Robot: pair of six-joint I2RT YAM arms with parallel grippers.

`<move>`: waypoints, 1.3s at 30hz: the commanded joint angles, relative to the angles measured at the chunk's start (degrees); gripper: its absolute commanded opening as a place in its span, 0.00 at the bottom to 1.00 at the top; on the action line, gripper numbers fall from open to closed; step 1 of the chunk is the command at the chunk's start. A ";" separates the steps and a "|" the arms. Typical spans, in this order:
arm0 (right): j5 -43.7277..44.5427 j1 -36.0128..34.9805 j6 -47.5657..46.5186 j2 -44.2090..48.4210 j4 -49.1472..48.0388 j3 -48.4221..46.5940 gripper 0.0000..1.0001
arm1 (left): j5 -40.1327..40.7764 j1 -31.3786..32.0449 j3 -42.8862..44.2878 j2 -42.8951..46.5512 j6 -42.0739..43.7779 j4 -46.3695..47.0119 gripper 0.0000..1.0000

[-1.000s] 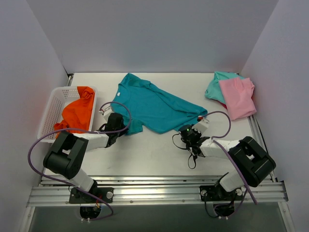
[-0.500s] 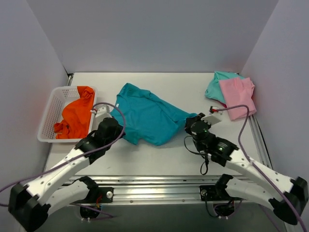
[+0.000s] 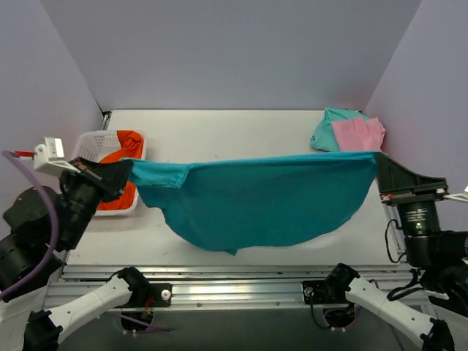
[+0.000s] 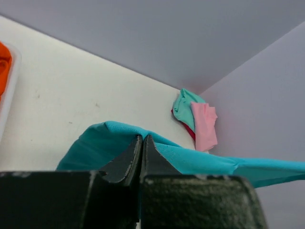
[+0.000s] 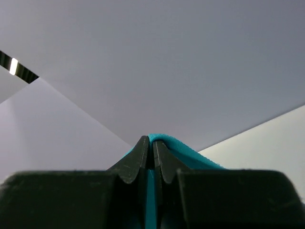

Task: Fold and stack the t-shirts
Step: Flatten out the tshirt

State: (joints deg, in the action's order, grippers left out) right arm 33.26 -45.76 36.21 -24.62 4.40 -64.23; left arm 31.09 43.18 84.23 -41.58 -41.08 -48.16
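The large teal-blue t-shirt hangs stretched in the air across the table, held at both ends. My left gripper is shut on its left corner, and my right gripper is shut on its right corner. In the left wrist view the teal cloth drapes over the shut left gripper. In the right wrist view teal cloth folds over the shut right gripper. A pink t-shirt lies on a mint-green one at the back right. An orange t-shirt lies in the basket.
The white lattice basket stands at the left edge of the table, partly behind my left arm. The pink and mint-green pile also shows in the left wrist view at the far corner. Walls close in the back and both sides.
Both arms have risen and drawn apart, lifting the teal-blue t-shirt off the table and stretching it wide between them. The other shirts have not moved.
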 commanded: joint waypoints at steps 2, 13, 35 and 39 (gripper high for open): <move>-9.67 8.46 -7.03 -4.99 -3.61 -11.16 0.00 | -1.38 -0.02 17.66 -4.81 9.25 -2.64 0.02; -11.90 16.67 -6.15 -24.85 2.11 -17.97 0.00 | -1.13 -0.29 30.58 -21.52 18.49 0.68 0.02; -3.56 27.74 3.52 -94.80 -15.40 -27.15 0.53 | -30.65 -33.24 52.45 -102.74 15.59 19.28 0.96; 0.31 28.97 1.50 -102.20 -6.98 -44.28 1.00 | -32.67 -34.38 84.76 -111.96 16.30 5.99 0.94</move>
State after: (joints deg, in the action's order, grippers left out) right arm 27.29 -17.47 38.28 -128.62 -7.31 -98.85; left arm 2.94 9.91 146.89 -154.63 -25.34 -32.03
